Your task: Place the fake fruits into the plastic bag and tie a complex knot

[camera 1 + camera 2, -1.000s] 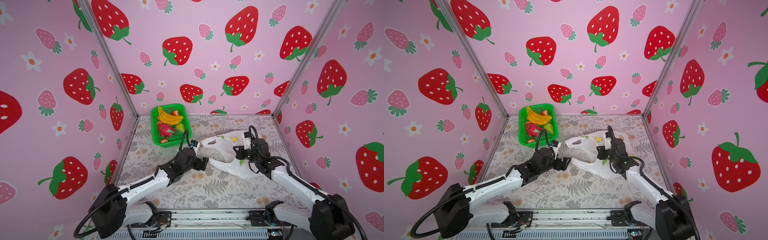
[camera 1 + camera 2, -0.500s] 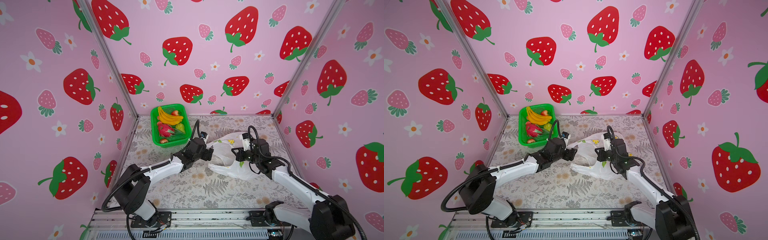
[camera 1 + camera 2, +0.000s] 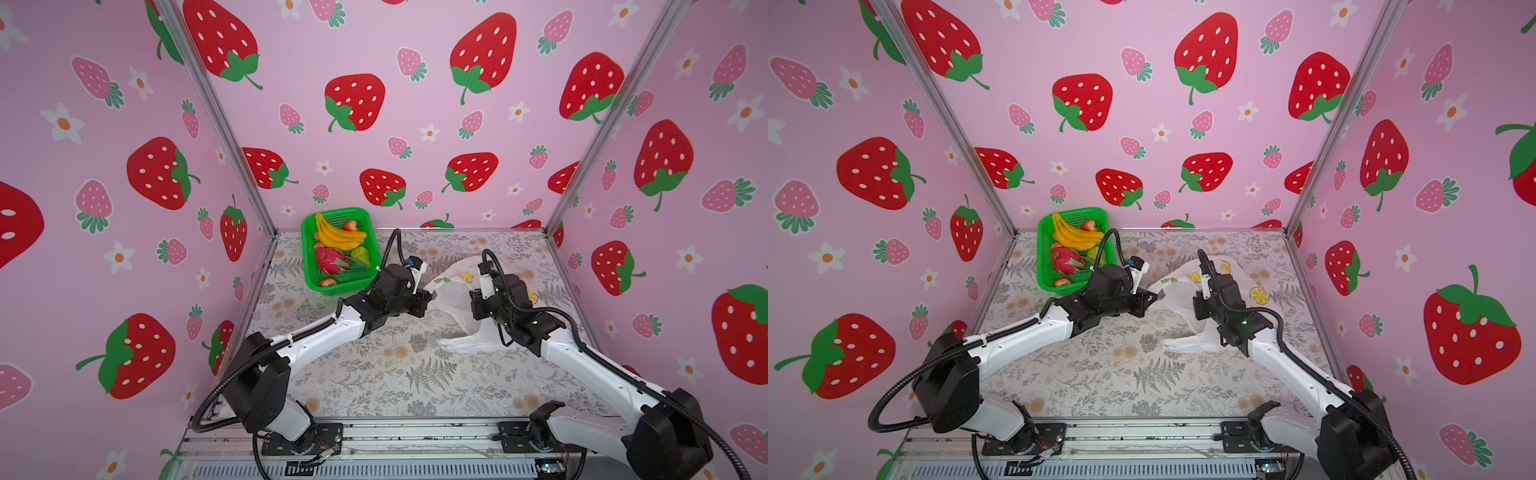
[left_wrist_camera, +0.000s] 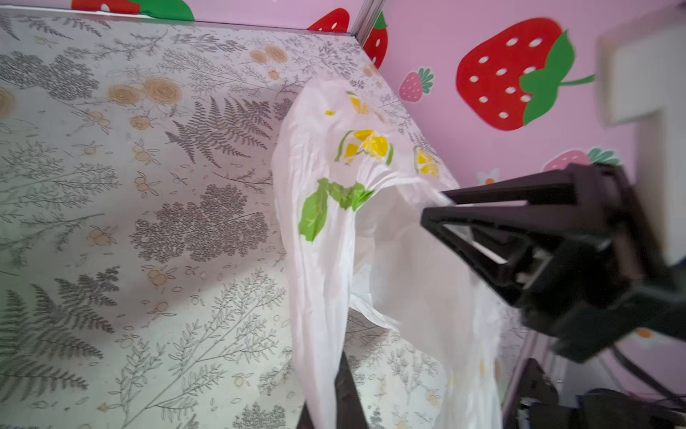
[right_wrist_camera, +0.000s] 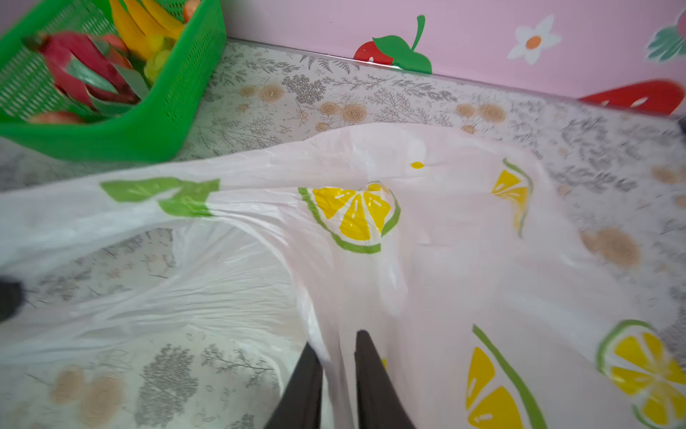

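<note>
So the left fingers (image 4: 345,388) are clamped shut on the bag (image 3: 453,297), which hangs stretched between them and the right fingers (image 5: 368,367). Those sit a crack apart with film between, can't tell if it's pinched. The fruits (image 3: 338,239) are all in the basket (image 3: 349,286) just beyond the left fingers.

A robot test cell of the lab kind: three walls (image 3: 415,62) of pink strawberry-print sheet meet at bare aluminium posts (image 3: 220,124). A left arm (image 3: 316,338) and a right arm (image 3: 582,357), trailing black cables, are bolted to a metal rail (image 3: 415,434) along the front of a fern-printed counter (image 3: 395,395). The props are staged too: plastic fake fruits (image 3: 336,237) in a green basket (image 3: 340,286).
</note>
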You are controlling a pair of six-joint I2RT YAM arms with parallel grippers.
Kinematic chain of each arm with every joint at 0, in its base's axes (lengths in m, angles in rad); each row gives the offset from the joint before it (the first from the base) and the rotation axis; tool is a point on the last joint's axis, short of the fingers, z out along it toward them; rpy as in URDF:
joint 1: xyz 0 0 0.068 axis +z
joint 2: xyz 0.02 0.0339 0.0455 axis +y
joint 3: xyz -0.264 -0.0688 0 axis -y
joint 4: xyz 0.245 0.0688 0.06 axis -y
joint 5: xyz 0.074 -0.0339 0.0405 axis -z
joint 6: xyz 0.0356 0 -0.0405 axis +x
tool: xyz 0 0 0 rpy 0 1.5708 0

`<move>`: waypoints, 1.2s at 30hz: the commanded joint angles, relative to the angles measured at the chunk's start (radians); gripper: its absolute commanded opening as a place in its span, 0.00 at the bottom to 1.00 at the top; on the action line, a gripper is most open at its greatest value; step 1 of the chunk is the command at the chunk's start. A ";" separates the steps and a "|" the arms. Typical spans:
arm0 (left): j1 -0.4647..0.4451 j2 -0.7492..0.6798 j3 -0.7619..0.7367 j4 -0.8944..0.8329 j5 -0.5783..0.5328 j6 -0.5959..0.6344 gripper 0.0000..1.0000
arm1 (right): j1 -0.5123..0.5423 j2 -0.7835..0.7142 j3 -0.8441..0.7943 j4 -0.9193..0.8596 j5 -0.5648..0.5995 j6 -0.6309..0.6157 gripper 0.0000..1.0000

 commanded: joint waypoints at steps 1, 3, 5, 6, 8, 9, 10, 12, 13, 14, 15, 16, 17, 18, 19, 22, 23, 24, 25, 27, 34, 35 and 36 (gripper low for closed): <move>0.000 -0.031 0.056 -0.045 0.121 -0.111 0.00 | 0.048 0.015 0.012 -0.030 0.216 -0.073 0.37; 0.001 -0.031 0.089 -0.087 0.159 -0.112 0.00 | 0.073 0.029 0.011 -0.030 0.266 -0.088 0.44; 0.001 -0.036 0.105 -0.109 0.182 -0.116 0.00 | 0.083 0.037 0.007 -0.022 0.288 -0.096 0.49; 0.003 -0.040 0.109 -0.113 0.186 -0.117 0.00 | 0.085 0.042 0.002 -0.010 0.285 -0.101 0.50; 0.007 -0.047 0.114 -0.122 0.187 -0.118 0.00 | 0.085 0.048 -0.013 0.021 0.260 -0.109 0.51; 0.010 -0.050 0.115 -0.126 0.188 -0.117 0.00 | 0.084 0.048 -0.021 0.043 0.236 -0.115 0.51; 0.018 -0.052 0.115 -0.126 0.192 -0.116 0.00 | 0.085 0.054 -0.028 0.063 0.207 -0.122 0.51; 0.033 -0.054 0.113 -0.126 0.192 -0.123 0.01 | 0.085 0.066 -0.030 0.078 0.169 -0.121 0.51; 0.039 -0.054 0.111 -0.126 0.193 -0.127 0.02 | 0.085 0.072 -0.028 0.080 0.154 -0.118 0.51; 0.049 -0.054 0.111 -0.126 0.194 -0.135 0.03 | 0.084 0.074 -0.031 0.084 0.135 -0.115 0.51; 0.057 -0.054 0.108 -0.122 0.199 -0.144 0.03 | 0.084 0.077 -0.034 0.084 0.119 -0.109 0.55; 0.064 -0.055 0.105 -0.115 0.204 -0.152 0.03 | 0.084 0.075 -0.038 0.084 0.105 -0.102 0.56; 0.069 -0.057 0.102 -0.107 0.213 -0.161 0.04 | 0.086 0.075 -0.045 0.087 0.094 -0.090 0.56; 0.074 -0.058 0.100 -0.099 0.220 -0.168 0.04 | 0.088 0.074 -0.055 0.092 0.083 -0.074 0.57; 0.076 -0.061 0.100 -0.093 0.224 -0.173 0.04 | 0.090 0.074 -0.064 0.097 0.074 -0.062 0.58; 0.081 -0.065 0.102 -0.090 0.222 -0.178 0.04 | 0.113 0.086 -0.089 0.104 0.105 -0.024 0.66; 0.083 -0.064 0.101 -0.090 0.223 -0.181 0.04 | 0.120 0.094 -0.096 0.105 0.125 -0.016 0.67; 0.086 -0.065 0.101 -0.090 0.225 -0.184 0.04 | 0.126 0.103 -0.101 0.106 0.146 -0.010 0.67; 0.088 -0.065 0.100 -0.090 0.225 -0.187 0.04 | 0.131 0.112 -0.105 0.105 0.161 -0.006 0.67; 0.094 -0.066 0.095 -0.086 0.224 -0.185 0.04 | 0.135 0.128 -0.100 0.094 0.190 0.006 0.58; 0.139 -0.055 0.036 -0.110 0.023 -0.108 0.32 | 0.091 0.054 -0.045 0.047 0.008 0.074 0.03; 0.157 -0.054 0.025 -0.120 -0.009 -0.095 0.38 | 0.058 0.043 -0.035 0.032 -0.071 0.106 0.00; 0.187 -0.060 0.014 -0.130 -0.003 -0.099 0.44 | 0.017 0.029 -0.029 0.030 -0.160 0.142 0.00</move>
